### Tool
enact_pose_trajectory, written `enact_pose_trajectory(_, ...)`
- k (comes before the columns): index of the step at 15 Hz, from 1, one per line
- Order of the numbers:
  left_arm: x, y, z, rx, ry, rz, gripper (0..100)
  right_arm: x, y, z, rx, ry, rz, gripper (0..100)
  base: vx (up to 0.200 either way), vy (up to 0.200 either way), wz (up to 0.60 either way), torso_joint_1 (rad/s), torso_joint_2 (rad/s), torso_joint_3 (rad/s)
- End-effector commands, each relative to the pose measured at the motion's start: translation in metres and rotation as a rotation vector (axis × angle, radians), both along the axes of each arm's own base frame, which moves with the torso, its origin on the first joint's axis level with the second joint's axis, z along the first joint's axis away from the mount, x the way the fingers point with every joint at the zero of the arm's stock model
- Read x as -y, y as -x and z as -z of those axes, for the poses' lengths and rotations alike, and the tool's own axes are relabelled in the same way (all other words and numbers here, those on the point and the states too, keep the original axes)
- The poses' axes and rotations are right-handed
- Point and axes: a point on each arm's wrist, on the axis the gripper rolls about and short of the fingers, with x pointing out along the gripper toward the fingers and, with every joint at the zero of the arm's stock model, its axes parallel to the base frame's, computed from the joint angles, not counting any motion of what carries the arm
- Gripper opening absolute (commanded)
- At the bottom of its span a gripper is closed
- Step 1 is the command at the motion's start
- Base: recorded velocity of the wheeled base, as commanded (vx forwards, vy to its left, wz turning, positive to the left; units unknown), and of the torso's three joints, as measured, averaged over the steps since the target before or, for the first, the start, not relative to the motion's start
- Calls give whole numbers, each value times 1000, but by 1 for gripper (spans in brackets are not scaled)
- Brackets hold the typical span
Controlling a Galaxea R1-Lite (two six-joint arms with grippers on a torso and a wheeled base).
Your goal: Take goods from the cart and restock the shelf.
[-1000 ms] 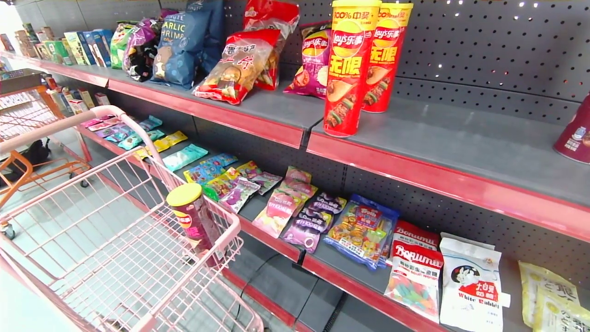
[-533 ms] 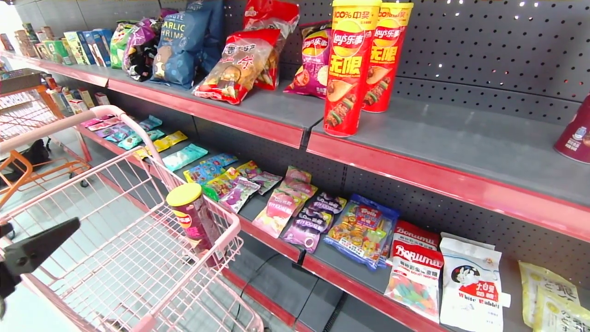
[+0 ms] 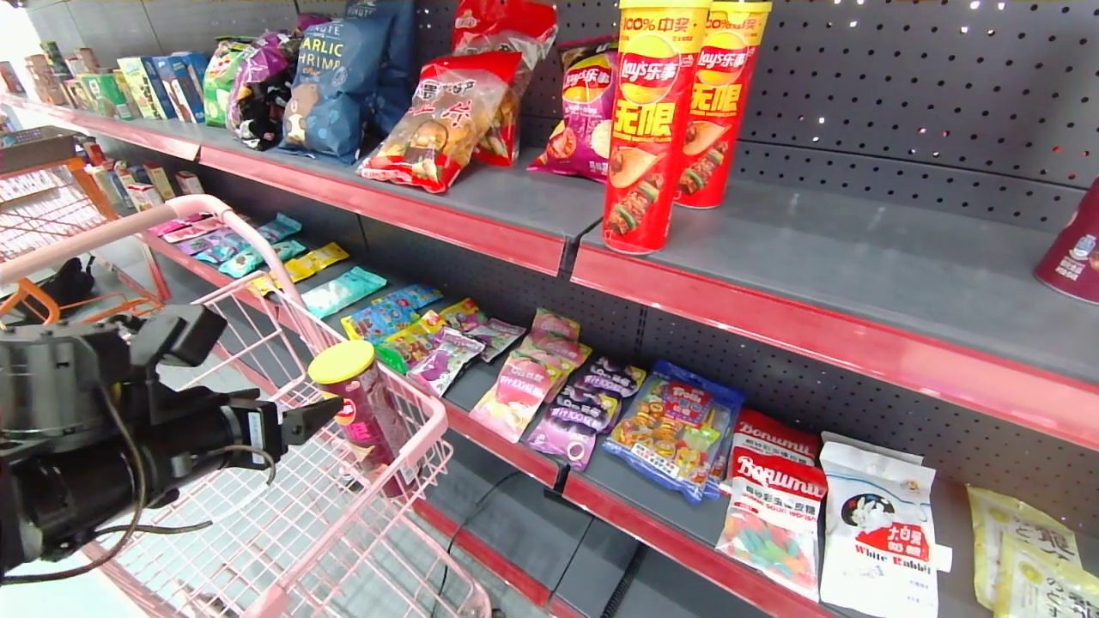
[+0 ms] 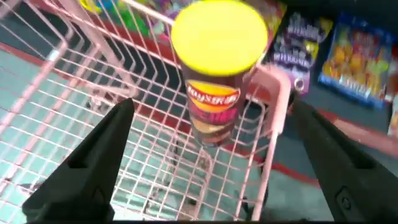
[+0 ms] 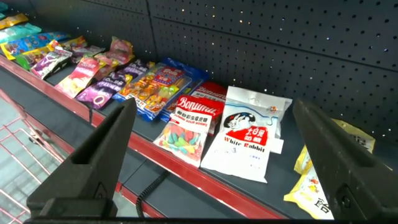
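From the head view, my left gripper (image 3: 279,365) hangs over the pink wire cart (image 3: 258,549), fingers spread wide and holding nothing. The maroon cardboard crisp tube with the yellow plastic lid (image 3: 365,412) stands upright in the cart's far corner, against the rim on the shelf side. I judge the step in hand is the grasp. I should close on the tube's body below the lid, squarely across it, because a grip on the lid could pop it off. Then I should lift straight up until it clears the wire. The grey metal shelf with red edging (image 3: 859,257) has bare room on its upper tier, between the two tall red tubes (image 3: 652,129) and a dark red tub (image 3: 1073,249) at the far right. An orange cart frame (image 3: 34,300) stands beyond mine.

Left wrist view: my left gripper (image 4: 213,118) frames the tube (image 4: 219,31), one finger well off to each side and neither touching. The cart's corner post (image 4: 273,106) sits close beside it, so that finger has little clearance.

Right wrist view: my right gripper (image 5: 213,106) is wide open and empty, facing flat sweet packets (image 5: 186,121) on the lower tier.
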Motion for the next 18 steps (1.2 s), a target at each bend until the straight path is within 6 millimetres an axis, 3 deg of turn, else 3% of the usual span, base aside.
enact_pose_trajectory(1, 4, -18, 27, -94, -9, 25, 100, 0, 0, 0, -2, 0, 1, 100, 0, 0, 0, 0, 0, 0)
enact_pose_trajectory(7, 7, -43, 42, -47, -29, 55, 100, 0, 0, 0, -2, 0, 0, 100, 0, 0, 0, 0, 0, 0)
enact_pose_trajectory(10, 10, -67, 33, 28, -33, 107, 100, 0, 0, 0, -2, 0, 0, 100, 0, 0, 0, 0, 0, 0)
enact_pose_trajectory(14, 18, -75, 32, 44, -43, 125, 100, 0, 0, 0, -2, 0, 0, 100, 0, 0, 0, 0, 0, 0)
enact_pose_trajectory(15, 18, -74, 34, 36, -47, 116, 0, 0, 0, 0, -2, 0, 0, 100, 0, 0, 0, 0, 0, 0)
enact_pose_trajectory(18, 17, -69, 38, 15, -47, 119, 0, 0, 0, 0, -2, 0, 0, 100, 0, 0, 0, 0, 0, 0)
